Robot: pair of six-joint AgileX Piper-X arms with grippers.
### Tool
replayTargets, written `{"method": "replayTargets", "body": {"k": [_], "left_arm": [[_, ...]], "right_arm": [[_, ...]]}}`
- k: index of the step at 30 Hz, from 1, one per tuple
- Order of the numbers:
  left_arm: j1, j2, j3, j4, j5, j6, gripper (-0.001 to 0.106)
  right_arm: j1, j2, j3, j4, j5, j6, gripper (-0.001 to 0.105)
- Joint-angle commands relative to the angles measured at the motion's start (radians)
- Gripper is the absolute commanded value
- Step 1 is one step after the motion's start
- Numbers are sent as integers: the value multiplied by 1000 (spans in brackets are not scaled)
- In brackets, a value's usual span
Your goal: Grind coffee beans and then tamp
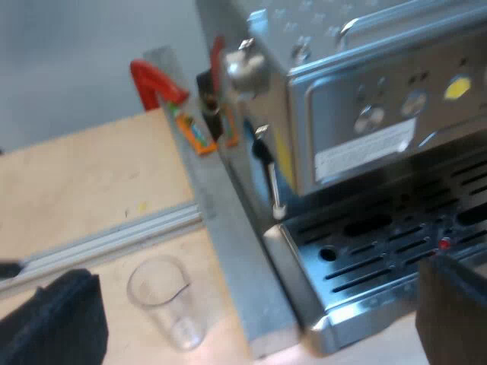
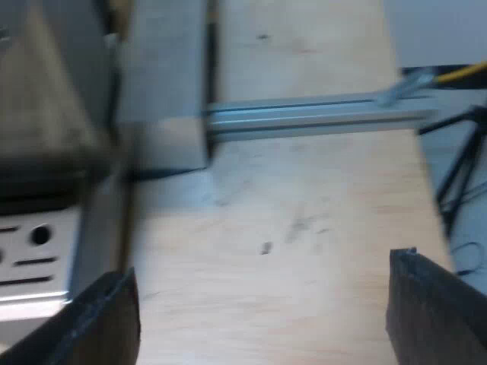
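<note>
Left wrist view: espresso machine seen from its front corner. The silver face carries a printed label, round controls and one yellow button. The steam wand hangs at the machine's side, above the corner of the slotted drip tray.

The measuring glass stands on the wooden table. A grey metal plate running along the machine's side separates it from the machine. The glass is near the drip tray's corner and apart from both fingers.

Left gripper: fingers spread wide, nothing held. One finger is out over the table past the glass, the other at the drip tray's front.

A small red spot shows on the drip tray by that finger; cannot tell what it is. A red clamp and an orange item sit behind the machine's side, both hard to make out.

Right wrist view: the machine's other side is smeared and dark, with only a corner of the drip tray readable.

Right gripper: fingers wide apart, empty, above bare table beside the machine.

An aluminium rail runs across the table away from the machine. The table edge lies well out from the machine, with a black tripod leg beyond it. There is open board between the machine and that edge.
</note>
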Motion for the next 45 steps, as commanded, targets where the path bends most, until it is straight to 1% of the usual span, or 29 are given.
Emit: {"method": "replayTargets", "body": {"k": [1, 2, 4, 5, 6, 7, 8, 10, 15, 18, 19, 20, 21, 25, 26, 27, 28, 29, 30, 31, 32, 33, 37, 38, 42, 45], "left_arm": [[66, -2, -6, -1, 13, -13, 83], [88, -2, -6, -1, 33, -22, 83], [93, -8, -6, -1, 78, -43, 83], [93, -17, -6, 4, 95, -58, 83], [93, -32, -6, 8, 98, -59, 83], [93, -40, -6, 8, 97, -59, 83], [93, -73, -6, 8, 96, -59, 83], [93, -121, -6, 8, 93, -59, 83], [93, -290, -6, 10, 89, -54, 83], [93, -338, -6, 17, 89, -54, 83], [93, -387, -6, 28, 89, -52, 83], [93, -401, -6, 35, 89, -52, 83], [93, -442, -6, 62, 89, -52, 83], [93, -505, -8, 117, 89, -52, 83], [93, -525, -8, 132, 89, -52, 83], [93, -544, -8, 144, 89, -52, 83], [93, -552, -8, 149, 89, -52, 83], [93, -566, -8, 160, 89, -52, 83], [93, -578, -8, 172, 89, -52, 83], [93, -585, -8, 178, 89, -52, 83], [93, -596, -8, 188, 89, -52, 83], [93, -603, -8, 192, 89, -52, 83], [93, -610, -6, 218, 81, -52, 83], [93, -610, -1, 227, 66, -54, 83], [93, -610, 27, 232, 1, -82, 83], [93, -613, 29, 232, -3, -82, 83]], "right_arm": [[-90, -59, -10, 45, -6, -32, 69], [-114, -79, -10, 58, -10, -46, 69], [-139, -107, -10, 80, -10, -62, 69], [-147, -126, -10, 94, -10, -69, 69], [-148, -144, -10, 106, -10, -73, 69], [-148, -155, -10, 111, -10, -79, 69], [-148, -178, -10, 124, -10, -92, 69], [-148, -210, -10, 143, -10, -91, 69], [-148, -323, -10, 219, -1, -91, 69], [-148, -382, -10, 244, -1, -91, 69], [-148, -391, -10, 244, -1, -91, 69], [-148, -407, -10, 251, -1, -91, 69], [-148, -424, -10, 251, -1, -91, 69], [-148, -514, -10, 248, -1, -91, 69], [-148, -539, -10, 248, -8, -97, 69], [-148, -565, -10, 248, -18, -117, 69], [-148, -575, -10, 248, -26, -128, 69], [-148, -603, -11, 248, -37, -162, 69], [-148, -606, -19, 264, -47, -181, 69], [-148, -606, -23, 269, -47, -183, 69], [-146, -598, -34, 287, -61, -205, 69], [-146, -600, -34, 278, -98, -224, 69], [-146, -601, -34, 250, -172, -235, 69], [-146, -601, -31, 240, -189, -235, 69], [-146, -601, -18, 173, -190, -235, 69], [-146, -601, -18, 138, -190, -235, 69]]}}
